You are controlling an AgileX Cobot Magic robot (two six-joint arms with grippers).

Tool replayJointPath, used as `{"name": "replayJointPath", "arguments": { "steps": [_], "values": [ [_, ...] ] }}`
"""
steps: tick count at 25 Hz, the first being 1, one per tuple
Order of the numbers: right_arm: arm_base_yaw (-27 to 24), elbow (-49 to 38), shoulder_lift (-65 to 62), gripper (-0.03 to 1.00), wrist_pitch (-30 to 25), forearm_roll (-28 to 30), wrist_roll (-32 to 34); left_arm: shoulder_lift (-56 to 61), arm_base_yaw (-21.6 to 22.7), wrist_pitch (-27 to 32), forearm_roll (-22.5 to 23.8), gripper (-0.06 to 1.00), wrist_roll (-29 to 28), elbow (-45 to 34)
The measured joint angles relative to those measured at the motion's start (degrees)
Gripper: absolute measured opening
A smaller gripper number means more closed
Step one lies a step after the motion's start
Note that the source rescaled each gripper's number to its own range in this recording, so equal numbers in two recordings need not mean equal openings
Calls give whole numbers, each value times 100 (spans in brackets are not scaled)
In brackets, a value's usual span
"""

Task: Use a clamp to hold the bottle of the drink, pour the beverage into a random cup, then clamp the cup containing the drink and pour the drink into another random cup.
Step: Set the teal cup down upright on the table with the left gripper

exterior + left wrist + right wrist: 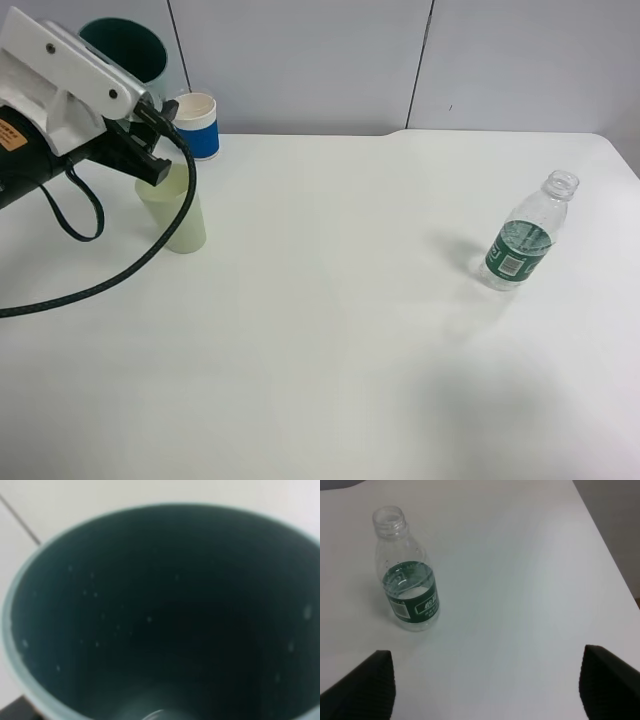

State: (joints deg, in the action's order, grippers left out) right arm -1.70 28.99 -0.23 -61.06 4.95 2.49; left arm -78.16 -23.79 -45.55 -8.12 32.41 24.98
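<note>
The bottle [527,245] stands upright and uncapped on the table [330,330], well apart from the tumbler [178,215] and nearer the front edge than it, with some water left at label height; it looks set aside because its pour is done; the right gripper [485,685] hangs near it with jaws apart and nothing between them. The tumbler stands upright to receive the drink; just above it the left gripper [140,135] is clamped on the teal cup [125,45], held raised behind the tumbler, mouth facing the wrist camera; only droplets show inside [165,615], so I judge this pour nearly finished. Just behind the tumbler stands a blue-and-white paper cup [197,125], apparently unused.
</note>
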Motion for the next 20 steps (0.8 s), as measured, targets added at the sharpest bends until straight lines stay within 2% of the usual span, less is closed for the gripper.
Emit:
{"name": "replayJointPath", "arguments": {
  "steps": [5,10,14,20],
  "values": [
    [0,0,0,44,0,0,0,362,0,739,856,3,-1039,0],
    [0,0,0,44,0,0,0,579,-207,1419,1795,3,-1634,5],
    [0,0,0,44,0,-2,0,579,-709,1664,2014,3,-2039,5],
    [0,0,0,44,0,-2,0,541,-1344,1554,2033,3,-2773,5]
  ]
}}
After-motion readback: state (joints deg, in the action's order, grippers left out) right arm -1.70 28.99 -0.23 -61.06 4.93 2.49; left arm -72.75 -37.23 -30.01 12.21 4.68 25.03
